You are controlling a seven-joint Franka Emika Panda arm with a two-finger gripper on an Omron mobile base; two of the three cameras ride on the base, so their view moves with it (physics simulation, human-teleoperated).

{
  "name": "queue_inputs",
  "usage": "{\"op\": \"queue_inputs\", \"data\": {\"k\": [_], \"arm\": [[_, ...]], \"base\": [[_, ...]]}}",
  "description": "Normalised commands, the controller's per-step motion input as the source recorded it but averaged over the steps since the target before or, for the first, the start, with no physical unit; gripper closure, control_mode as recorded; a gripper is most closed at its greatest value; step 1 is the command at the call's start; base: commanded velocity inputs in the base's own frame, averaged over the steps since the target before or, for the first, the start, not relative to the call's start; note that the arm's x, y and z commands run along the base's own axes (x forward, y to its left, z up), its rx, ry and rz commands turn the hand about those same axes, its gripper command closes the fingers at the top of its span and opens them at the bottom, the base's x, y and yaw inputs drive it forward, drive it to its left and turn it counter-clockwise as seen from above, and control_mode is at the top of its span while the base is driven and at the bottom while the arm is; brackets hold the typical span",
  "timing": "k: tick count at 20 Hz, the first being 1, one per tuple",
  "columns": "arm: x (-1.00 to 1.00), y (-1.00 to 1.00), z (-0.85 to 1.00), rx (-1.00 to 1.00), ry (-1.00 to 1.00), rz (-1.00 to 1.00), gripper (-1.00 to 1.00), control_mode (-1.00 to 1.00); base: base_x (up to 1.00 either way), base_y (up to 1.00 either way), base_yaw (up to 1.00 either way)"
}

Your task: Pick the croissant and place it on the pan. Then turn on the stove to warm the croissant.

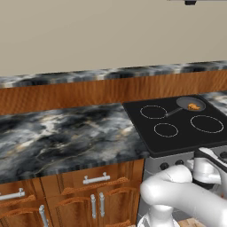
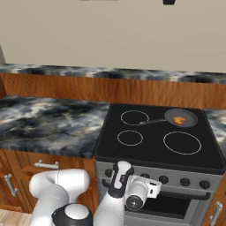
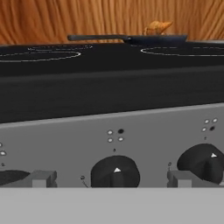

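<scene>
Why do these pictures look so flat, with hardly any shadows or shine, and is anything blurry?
They are rendered, with even light. In the left base view the pan casts almost no shadow on the stove, whose glass shows no glare. The right base view is equally flat; the croissant is a small soft-edged blob. The hand view is softest: the close knobs look slightly blurred, and the gripper fingertips are grey and fuzzy.

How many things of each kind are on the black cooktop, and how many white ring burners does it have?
Frying pan: 1
Croissant, lying in the pan: 1
White ring burners in view on the stove: 3; the fourth is presumably hidden under the pan
Total: 5
</scene>
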Motion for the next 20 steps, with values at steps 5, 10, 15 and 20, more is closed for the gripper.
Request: {"op": "queue_inputs", "data": {"k": [5,10,15,20], "arm": [[0.18,-0.04,-0.20,0.00,0.01,0.00,-1.00,-1.00],[0.20,-0.11,-0.15,0.00,0.01,0.00,-1.00,-1.00],[0.16,-0.17,-0.17,0.00,0.00,0.00,-1.00,-1.00],[0.11,-0.15,-0.19,0.00,0.01,0.00,-1.00,-1.00]], "base": [[0.00,0.00,0.00],[0.00,0.00,0.00],[0.00,0.00,0.00],[0.00,0.00,0.00]]}}
